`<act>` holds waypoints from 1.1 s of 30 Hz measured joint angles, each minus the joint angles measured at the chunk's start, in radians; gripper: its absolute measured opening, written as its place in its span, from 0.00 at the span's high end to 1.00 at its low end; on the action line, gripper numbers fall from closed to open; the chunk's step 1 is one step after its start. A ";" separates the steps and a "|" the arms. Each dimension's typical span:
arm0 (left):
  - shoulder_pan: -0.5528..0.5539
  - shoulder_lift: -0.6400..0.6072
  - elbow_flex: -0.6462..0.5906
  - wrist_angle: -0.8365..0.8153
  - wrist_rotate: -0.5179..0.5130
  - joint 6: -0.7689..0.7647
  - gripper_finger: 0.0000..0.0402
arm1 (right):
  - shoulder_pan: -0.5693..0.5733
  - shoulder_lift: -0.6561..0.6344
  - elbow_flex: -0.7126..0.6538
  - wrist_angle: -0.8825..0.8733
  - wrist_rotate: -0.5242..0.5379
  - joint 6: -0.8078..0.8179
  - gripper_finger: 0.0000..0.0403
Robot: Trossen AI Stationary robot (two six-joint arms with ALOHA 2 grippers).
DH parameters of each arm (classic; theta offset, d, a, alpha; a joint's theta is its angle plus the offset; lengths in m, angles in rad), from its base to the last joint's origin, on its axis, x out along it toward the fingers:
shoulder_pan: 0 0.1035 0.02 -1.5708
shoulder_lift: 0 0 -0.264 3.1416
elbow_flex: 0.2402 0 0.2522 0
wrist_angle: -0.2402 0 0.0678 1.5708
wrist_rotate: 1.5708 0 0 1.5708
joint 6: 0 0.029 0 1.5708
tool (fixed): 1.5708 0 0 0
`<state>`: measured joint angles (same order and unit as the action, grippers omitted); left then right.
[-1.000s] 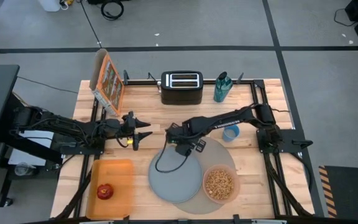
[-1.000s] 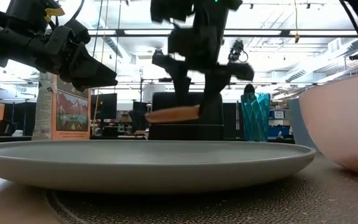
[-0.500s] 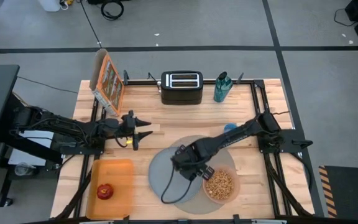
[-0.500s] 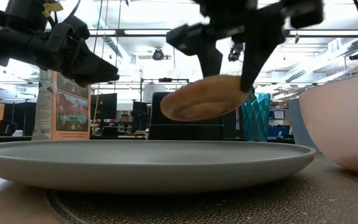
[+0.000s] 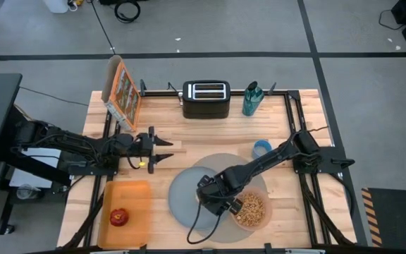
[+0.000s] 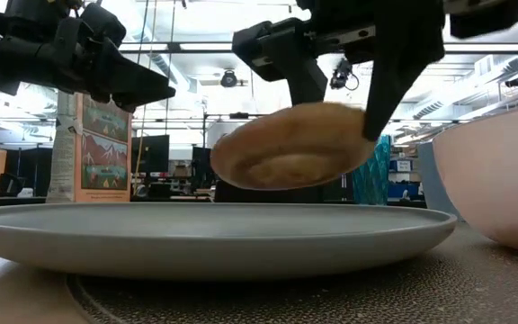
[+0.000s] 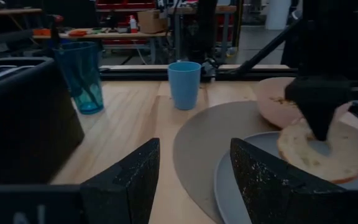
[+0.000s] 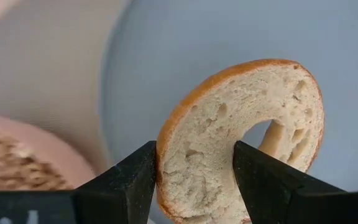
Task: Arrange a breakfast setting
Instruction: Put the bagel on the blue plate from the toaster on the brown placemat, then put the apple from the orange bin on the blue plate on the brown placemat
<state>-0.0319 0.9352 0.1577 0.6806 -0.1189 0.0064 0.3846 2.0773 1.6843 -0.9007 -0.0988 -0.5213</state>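
Note:
My right gripper [image 5: 213, 201] is shut on a bagel half [image 8: 229, 137] just above the grey-blue plate [image 5: 185, 190], which lies on the round grey mat [image 5: 220, 164]. The pink bowl [image 5: 266, 201], with cereal in it, stands on the mat's right part. The small blue cup [image 5: 261, 148] stands off the mat's far right edge. The red apple [image 5: 119, 216] lies on the orange tray. My left gripper [image 5: 169, 149] is open and empty, left of the mat. The spoon is not in view. My right gripper holds the bagel half by its ring [image 8: 194, 155], one finger through the hole [image 7: 321, 127] and one against the outer crust. The fingers come from above, pointing down. The bagel [image 6: 286, 148] hangs tilted, clear of the plate [image 6: 214, 234].
A black toaster [image 5: 206, 99] and a teal glass [image 5: 251, 99] stand at the far edge. A cereal box [image 5: 122, 92] stands at the far left. The orange tray [image 5: 136, 201] lies at the near left.
My right gripper has carried the bagel from the table's middle toward the near edge and over the plate. The bagel has turned from nearly level to tilted, and it stays clear of the plate.

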 joint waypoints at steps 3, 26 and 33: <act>-0.021 0.000 0.000 0.002 0.020 -0.011 0.49 | 0.011 -0.001 -0.013 0.025 0.082 0.042 0.47; -0.224 -0.010 0.317 -0.598 0.100 -0.173 0.49 | 0.019 -0.018 0.116 -0.184 0.167 0.264 0.30; -0.365 0.033 0.564 -1.042 0.020 -0.321 0.49 | -0.009 -0.123 0.068 -0.298 0.370 0.416 0.36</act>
<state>-0.3969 0.9679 0.7213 -0.3609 -0.0986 -0.3144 0.3752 1.9548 1.7522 -1.1986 0.2714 -0.1056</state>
